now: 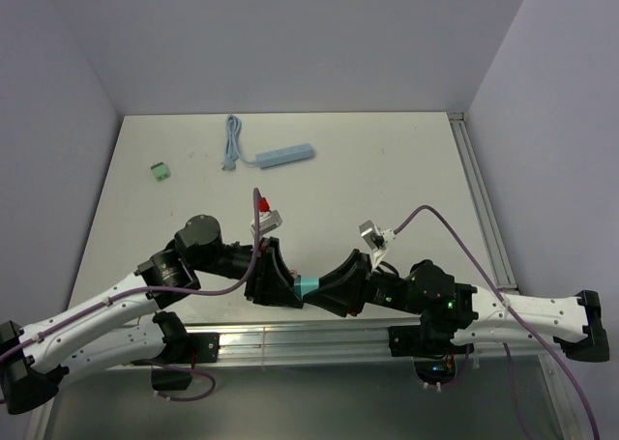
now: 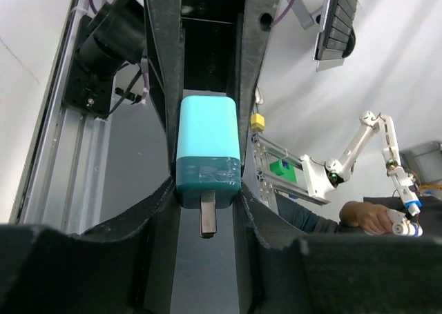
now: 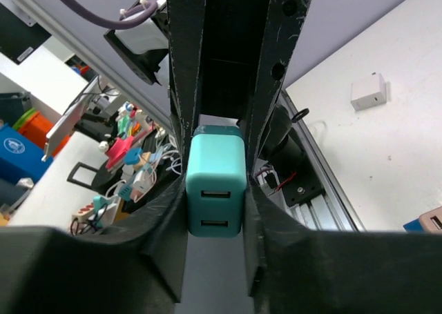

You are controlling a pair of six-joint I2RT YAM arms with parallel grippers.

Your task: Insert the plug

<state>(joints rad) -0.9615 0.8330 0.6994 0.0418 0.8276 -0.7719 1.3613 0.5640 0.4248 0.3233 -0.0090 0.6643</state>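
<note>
Left end effector [image 1: 290,285] and right end effector [image 1: 327,290] — both clamped on the plug [image 1: 309,287] (teal).

The white table [image 1: 406,169] fills the middle of the top view, with a metal rail [image 1: 481,203] along its right edge. At upper centre lies a light blue power strip [image 1: 286,155], its cable [image 1: 231,142] coiled just to its left. A small green connector [image 1: 162,172] sits at upper left, well apart from it. The right wrist view shows a small white block [image 3: 368,91] on the tabletop, at upper right.
</note>
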